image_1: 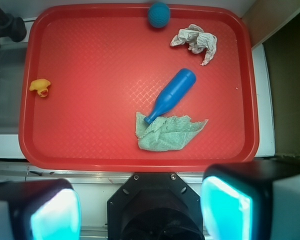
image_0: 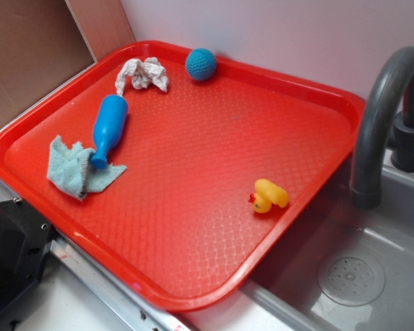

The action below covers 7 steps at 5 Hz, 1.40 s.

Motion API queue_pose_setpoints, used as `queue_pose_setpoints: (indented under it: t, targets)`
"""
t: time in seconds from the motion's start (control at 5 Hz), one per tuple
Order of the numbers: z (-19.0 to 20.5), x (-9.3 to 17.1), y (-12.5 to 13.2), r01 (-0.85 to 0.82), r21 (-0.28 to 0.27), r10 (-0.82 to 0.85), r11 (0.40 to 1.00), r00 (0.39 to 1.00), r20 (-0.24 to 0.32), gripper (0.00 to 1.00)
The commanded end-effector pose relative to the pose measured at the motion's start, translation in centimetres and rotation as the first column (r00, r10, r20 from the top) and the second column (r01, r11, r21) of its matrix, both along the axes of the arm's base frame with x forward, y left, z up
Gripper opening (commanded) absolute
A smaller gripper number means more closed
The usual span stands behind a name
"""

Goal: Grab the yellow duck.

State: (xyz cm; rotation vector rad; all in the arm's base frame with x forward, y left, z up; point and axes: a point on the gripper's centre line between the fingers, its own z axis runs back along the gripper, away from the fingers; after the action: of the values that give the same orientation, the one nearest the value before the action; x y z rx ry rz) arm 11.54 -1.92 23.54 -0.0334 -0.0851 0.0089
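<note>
The yellow duck is tiny and glossy with a red-orange beak. It lies near the right edge of the red tray, close to the sink. In the wrist view the duck sits at the tray's left side. My gripper hangs high above the tray's near edge, far from the duck. It is open, its two cyan pads stand wide apart, and nothing is between them. The exterior view does not show the gripper.
On the tray lie a blue bottle with its neck on a teal cloth, a crumpled white rag and a blue knitted ball. A grey sink with a dark faucet lies to the right.
</note>
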Motion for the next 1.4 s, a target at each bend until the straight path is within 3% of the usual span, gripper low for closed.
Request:
queue_pose_setpoints:
  t: [0.0,0.4,0.6,0.8,1.0,1.2]
  targets:
    - [0.0,0.0,0.0,0.000,0.000,0.000,1.000,1.000,0.000,1.00]
    - [-1.0,3.1,-0.5,0.203,0.068,-0.204,0.977,0.979,0.011,1.00]
    - [-2.1,5.4,-1.7,0.419,0.129,-0.429,0.899,0.902,0.055,1.00]
    - [-3.5,7.5,-4.3,0.571,0.228,-0.598,0.788,0.799,0.067,1.00]
    - [-5.3,9.5,-7.1,0.745,0.235,-0.777,0.624,0.625,0.083,1.00]
    - [-7.5,10.5,-10.1,0.885,0.208,-0.908,0.418,0.416,0.055,1.00]
